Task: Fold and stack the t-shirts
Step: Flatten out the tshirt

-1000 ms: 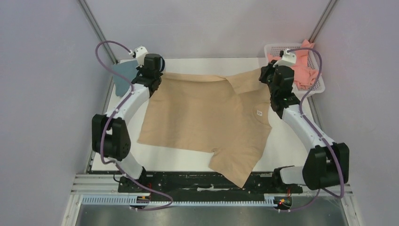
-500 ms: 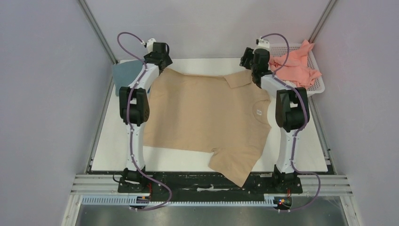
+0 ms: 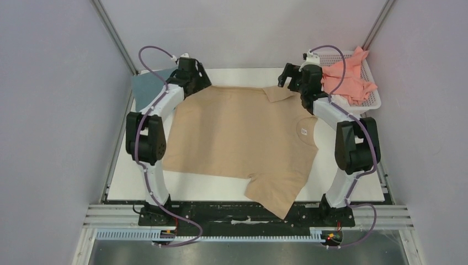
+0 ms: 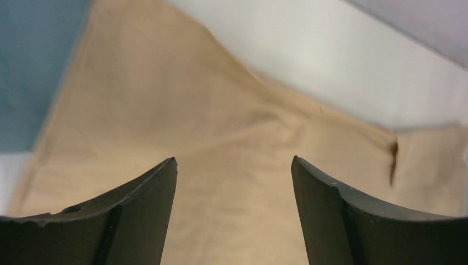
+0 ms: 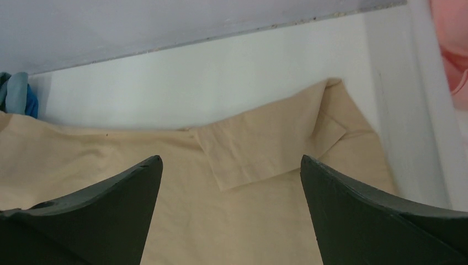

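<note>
On the white table the beige-tan t-shirt lies spread flat, one sleeve reaching over the near edge. At its far edge the left gripper and the right gripper hover, jaws wide apart, holding nothing. The salmon pink t-shirts sit in the white basket at far right.

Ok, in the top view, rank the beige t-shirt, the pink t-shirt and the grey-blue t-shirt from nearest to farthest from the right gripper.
From the right gripper:
1. beige t-shirt: directly beneath it, its folded-over sleeve right under the fingers.
2. pink t-shirt: just to the right, heaped in the white basket.
3. grey-blue t-shirt: far across on the left side, partly under the beige one.
</note>
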Controlling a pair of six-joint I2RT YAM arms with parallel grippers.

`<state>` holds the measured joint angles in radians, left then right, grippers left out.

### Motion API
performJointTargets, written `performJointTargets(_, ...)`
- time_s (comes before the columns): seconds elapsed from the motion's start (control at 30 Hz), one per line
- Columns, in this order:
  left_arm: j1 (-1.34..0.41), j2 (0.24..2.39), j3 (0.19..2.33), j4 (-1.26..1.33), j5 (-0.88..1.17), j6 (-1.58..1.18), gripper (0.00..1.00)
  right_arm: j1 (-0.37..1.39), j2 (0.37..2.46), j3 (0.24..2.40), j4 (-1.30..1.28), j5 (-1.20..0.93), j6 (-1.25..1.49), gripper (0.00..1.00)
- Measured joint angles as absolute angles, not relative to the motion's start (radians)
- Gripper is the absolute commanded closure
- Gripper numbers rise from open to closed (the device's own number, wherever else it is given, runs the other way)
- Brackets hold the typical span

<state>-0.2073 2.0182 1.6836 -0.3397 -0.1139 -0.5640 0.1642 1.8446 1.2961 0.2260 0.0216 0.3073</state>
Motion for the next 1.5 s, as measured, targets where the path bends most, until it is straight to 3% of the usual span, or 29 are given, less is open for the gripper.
performJointTargets(0.2,-0.418,1.827,1.385,-0.289,-0.086,-0.572,0.18,0.187,1.856,1.248,0.162,-0.014,0.363,0.02)
performJointTargets(0.5,-0.650,1.791,1.161,-0.222,-0.013,-0.572,0.17,0.200,2.019,1.286,0.135,-0.034,0.412,0.02)
performJointTargets(0.7,-0.680,1.795,1.098,-0.176,0.010,-0.572,0.18,0.200,2.099,1.338,0.146,-0.034,0.435,0.02)
performJointTargets(0.97,-0.678,1.771,0.972,-0.040,0.004,-0.594,0.18,0.200,2.280,1.559,0.244,-0.036,0.463,0.02)
performJointTargets(1.3,-0.673,1.765,0.928,0.063,0.028,-0.603,0.18,0.201,2.648,2.062,0.457,0.047,0.516,0.02)
performJointTargets(1.5,-0.673,1.765,0.936,0.054,0.028,-0.604,0.17,0.201,2.577,1.985,0.499,0.078,0.474,0.02)
